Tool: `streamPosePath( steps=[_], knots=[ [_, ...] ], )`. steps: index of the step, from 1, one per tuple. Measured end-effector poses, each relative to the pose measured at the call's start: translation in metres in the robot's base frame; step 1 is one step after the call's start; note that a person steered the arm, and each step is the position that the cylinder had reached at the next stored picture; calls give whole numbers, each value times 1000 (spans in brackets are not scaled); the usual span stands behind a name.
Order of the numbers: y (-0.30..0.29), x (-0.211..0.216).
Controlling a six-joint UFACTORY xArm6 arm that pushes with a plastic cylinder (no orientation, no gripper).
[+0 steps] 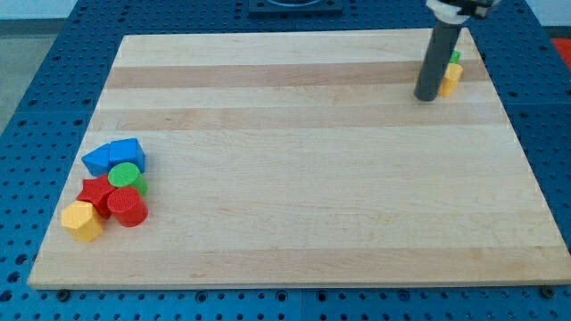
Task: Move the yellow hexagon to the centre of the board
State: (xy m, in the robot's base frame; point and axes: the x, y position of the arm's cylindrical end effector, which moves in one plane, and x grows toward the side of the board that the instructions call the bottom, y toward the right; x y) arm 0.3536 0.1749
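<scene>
A yellow block that looks like a hexagon point(82, 220) lies near the board's lower left corner, at the bottom of a cluster of blocks. My tip point(426, 97) rests on the board near the view's top right, far from that cluster. A second yellow block point(451, 79) sits just right of the rod, touching or nearly touching it and partly hidden; its shape cannot be made out. A small green block point(456, 57) shows just above it, behind the rod.
The left cluster also holds two blue blocks point(100, 160) point(128, 151), a green cylinder point(126, 176), a red star-like block point(95, 193) and a red cylinder point(128, 206). The wooden board point(303, 178) lies on a blue perforated table point(36, 107).
</scene>
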Motion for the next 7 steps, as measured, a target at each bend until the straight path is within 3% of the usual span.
streamPosePath(
  steps=[7],
  knots=[
    [-259, 3]
  ],
)
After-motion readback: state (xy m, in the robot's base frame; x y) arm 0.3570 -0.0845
